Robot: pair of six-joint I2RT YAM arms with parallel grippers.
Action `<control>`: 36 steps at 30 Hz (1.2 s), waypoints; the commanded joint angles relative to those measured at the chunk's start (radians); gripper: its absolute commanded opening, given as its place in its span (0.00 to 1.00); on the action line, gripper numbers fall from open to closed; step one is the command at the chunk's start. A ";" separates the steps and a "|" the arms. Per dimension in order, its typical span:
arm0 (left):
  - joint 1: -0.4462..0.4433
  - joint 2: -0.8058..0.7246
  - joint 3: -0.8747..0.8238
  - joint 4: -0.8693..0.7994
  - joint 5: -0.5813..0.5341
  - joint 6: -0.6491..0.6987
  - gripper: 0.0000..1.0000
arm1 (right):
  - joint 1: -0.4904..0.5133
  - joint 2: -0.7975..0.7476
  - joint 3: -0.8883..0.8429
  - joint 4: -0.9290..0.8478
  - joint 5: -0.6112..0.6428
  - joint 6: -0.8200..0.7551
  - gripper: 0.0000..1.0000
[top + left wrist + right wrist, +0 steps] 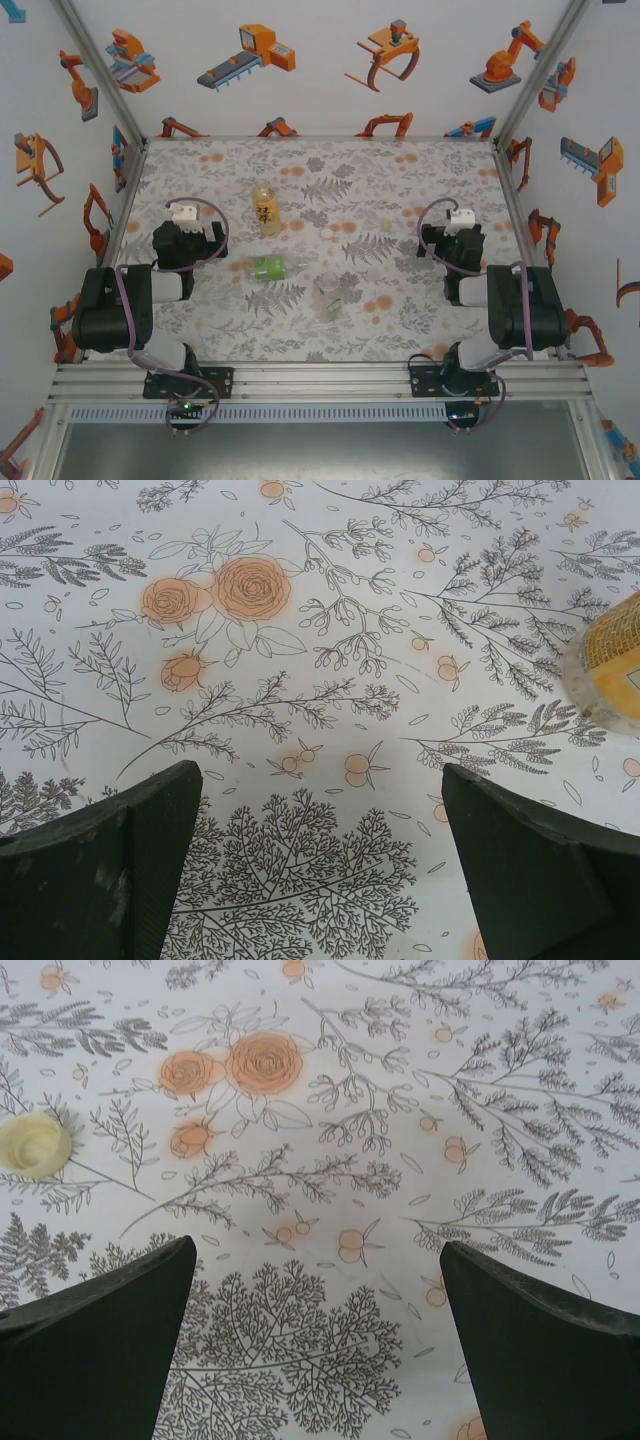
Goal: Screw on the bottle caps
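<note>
Top external view: the left gripper (183,238) and the right gripper (455,243) hang over the floral-patterned table (400,325), one toward each side, with the bottles lying between them. The amber bottle (265,210) with its yellow label sits farthest from the arm bases. The green bottle (268,267) lies on its side nearer in, just below the amber one. The clear bottle (328,298) is to the right of the green one and closer to the bases; whether it stands or lies cannot be told. One pale bottle cap (386,225) rests alone on the table, left of the right gripper and well apart from all three bottles. In the left wrist view the left gripper's two dark fingers (100,870) stand spread wide, with nothing between them but bare printed cloth and nothing touched. The yellow-labelled end of the amber bottle shows at the right edge of that view, beyond the right finger and clear of it. In the right wrist view the right gripper's fingers (540,1340) are likewise spread wide and hold nothing. The pale cap lies on the cloth off to the left, ahead of the left finger and not touching it.
</note>
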 commanded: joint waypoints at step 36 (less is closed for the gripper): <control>0.005 -0.014 0.017 -0.008 -0.036 -0.005 0.97 | -0.004 -0.002 0.054 -0.062 0.062 0.019 0.99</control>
